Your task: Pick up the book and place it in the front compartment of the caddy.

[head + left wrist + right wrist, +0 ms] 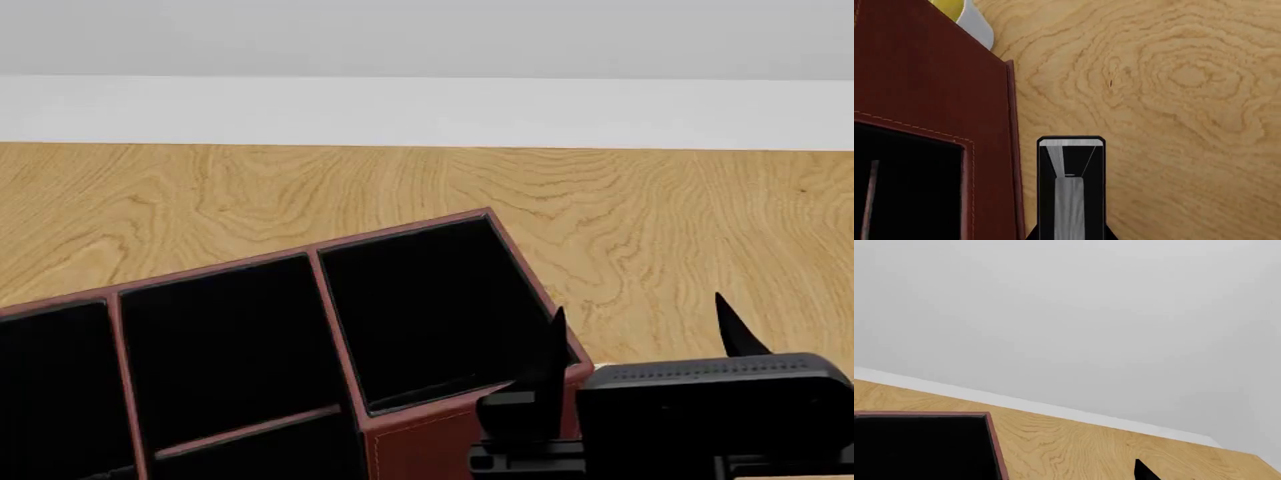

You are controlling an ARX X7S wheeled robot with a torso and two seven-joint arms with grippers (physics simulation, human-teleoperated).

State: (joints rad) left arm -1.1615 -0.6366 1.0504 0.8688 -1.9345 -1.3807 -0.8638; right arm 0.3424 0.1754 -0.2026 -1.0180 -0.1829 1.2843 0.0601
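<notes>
The dark red caddy (427, 440) with black compartments fills the lower left of the head view. Its outer wall also shows in the left wrist view (934, 80) and its rim in the right wrist view (995, 445). My left gripper (1071, 236) is shut on the book (1071, 190), whose black covers flank grey-white page edges. The book sits right beside the caddy's outer wall, over the wood. My left arm is out of the head view. My right gripper (641, 330) is open and empty beside the caddy's right corner, and one of its fingertips (1142, 471) shows in the right wrist view.
A white-and-yellow mug (974, 22) stands past the caddy's far corner in the left wrist view. The wooden table (667, 220) stretches behind and to the right of the caddy, up to a pale wall (427, 100).
</notes>
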